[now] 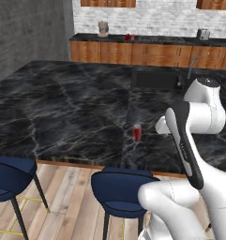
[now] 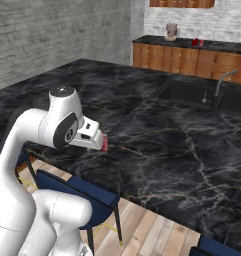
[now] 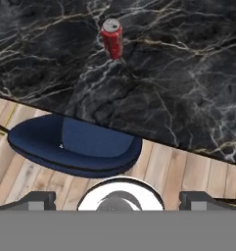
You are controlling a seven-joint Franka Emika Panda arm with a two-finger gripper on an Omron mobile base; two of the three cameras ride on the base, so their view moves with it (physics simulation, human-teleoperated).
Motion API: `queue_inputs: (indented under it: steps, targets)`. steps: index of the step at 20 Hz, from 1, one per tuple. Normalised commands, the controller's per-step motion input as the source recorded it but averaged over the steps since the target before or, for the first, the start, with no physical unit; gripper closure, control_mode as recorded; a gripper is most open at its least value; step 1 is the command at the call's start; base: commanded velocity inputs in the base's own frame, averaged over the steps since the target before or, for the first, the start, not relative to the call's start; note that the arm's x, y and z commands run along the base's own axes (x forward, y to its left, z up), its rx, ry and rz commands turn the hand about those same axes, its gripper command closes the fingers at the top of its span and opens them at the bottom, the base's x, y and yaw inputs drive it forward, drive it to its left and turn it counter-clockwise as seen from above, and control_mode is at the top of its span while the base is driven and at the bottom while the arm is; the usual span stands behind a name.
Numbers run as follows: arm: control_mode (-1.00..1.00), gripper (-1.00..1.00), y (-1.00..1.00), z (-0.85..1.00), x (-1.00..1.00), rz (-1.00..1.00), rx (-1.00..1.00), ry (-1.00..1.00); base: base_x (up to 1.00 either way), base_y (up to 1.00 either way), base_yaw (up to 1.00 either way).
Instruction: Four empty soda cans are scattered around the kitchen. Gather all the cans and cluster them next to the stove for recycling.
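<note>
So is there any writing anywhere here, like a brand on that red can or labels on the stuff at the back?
None can be read.
soda can on the island counter: plain red side, no legible print.
red cans on the back counter: too small to tell.
beige appliance: too small and blurred for any label.
silver toaster: the same.

a home kitchen, rendered. a large island topped in black veined marble [image 1: 63, 108] holds a sunken sink [image 2: 192, 95] with a curved faucet [image 2: 223, 80], and blue padded bar stools [image 1: 121, 190] stand along its edge on a wood plank floor [image 1: 72, 197]. brown wood base cabinets [image 1: 133, 53] run under a white-grey brick wall [image 1: 166, 18], carrying what looks like a beige coffee grinder [image 1: 103, 28] and a small silver appliance [image 1: 203, 33], too blurred to name.
</note>
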Motion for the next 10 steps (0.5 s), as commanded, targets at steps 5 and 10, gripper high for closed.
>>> queue_inputs:
  steps: [5, 10]
  targets:
    - [-1.00, -1.00, 0.26, -0.19, 0.52, 0.00, 0.00, 0.03, 0.00, 0.00, 0.00]
    - [-1.00, -1.00, 0.16, -0.20, 0.54, 0.00, 0.00, 0.05, 0.00, 0.00, 0.00]
